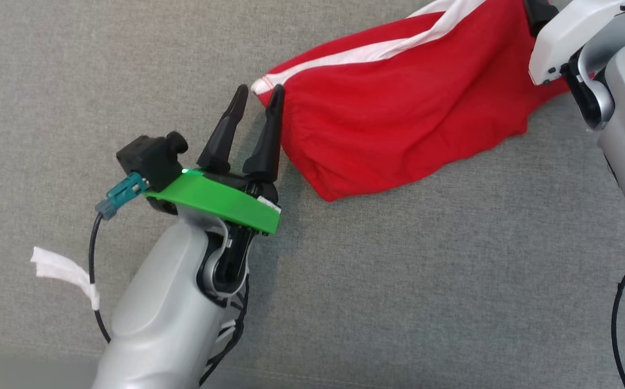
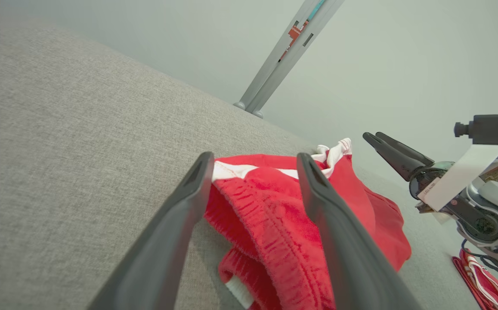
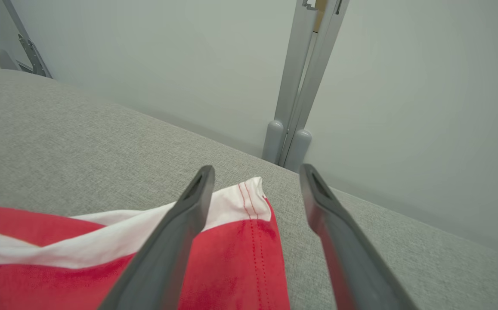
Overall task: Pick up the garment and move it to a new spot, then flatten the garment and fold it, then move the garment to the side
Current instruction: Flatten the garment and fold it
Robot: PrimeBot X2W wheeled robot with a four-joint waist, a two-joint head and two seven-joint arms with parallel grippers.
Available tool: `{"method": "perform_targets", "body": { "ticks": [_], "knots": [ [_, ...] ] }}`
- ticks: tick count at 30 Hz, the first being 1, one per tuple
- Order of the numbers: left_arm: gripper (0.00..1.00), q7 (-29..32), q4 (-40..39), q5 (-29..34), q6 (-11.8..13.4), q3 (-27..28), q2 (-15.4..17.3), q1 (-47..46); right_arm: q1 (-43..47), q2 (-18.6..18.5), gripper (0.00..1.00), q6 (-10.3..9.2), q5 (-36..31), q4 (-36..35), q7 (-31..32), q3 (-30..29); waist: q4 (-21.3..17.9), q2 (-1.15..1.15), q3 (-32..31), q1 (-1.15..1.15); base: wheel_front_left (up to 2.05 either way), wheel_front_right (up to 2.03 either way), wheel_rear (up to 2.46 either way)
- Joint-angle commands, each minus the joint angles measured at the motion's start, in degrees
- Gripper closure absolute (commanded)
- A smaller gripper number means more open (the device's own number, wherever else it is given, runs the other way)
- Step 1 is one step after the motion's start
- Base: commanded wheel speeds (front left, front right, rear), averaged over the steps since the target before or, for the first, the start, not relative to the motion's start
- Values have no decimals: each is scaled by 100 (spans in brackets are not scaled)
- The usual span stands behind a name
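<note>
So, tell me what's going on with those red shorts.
A two-armed robot is working on the red shorts, which lie loosely folded on the grey fabric surface. Its left tool sits at the waistband corner and its right tool at the white-striped hem end. Both tools stand open, so neither grips the cloth at this moment.

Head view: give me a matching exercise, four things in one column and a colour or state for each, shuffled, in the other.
Column one:
1. garment
2. left gripper
3. left wrist plate
4. fabric surface

Column two:
A. grey
B. open, tips at the garment's corner
C. green
D. red with a white stripe

Pairs: 1-D, 2-B, 3-C, 4-A
</note>
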Motion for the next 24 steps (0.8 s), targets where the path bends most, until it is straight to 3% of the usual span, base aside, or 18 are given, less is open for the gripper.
{"method": "perform_targets", "body": {
  "ticks": [1,7,10,16,24],
  "knots": [
    [0,3,-49,88,-11,95,82,188,142,-20,0,-12,96,38,37,23,-45,0,-347,0,0,0,0],
    [0,3,-267,625,-11,577,249,803,451,-185,0,-12,474,167,263,77,-14,0,-795,0,0,0,0],
    [0,2,-355,1232,-11,848,326,1046,602,-272,0,-12,657,256,532,122,48,0,-885,0,0,0,0],
    [0,3,-674,2257,-10,1557,173,1301,731,-359,0,-12,989,382,1061,102,218,0,-830,0,0,0,0],
    [0,2,-923,2673,-10,1729,32,1380,566,-525,0,-12,997,687,1369,19,562,0,-524,0,0,0,0]
  ]
}}
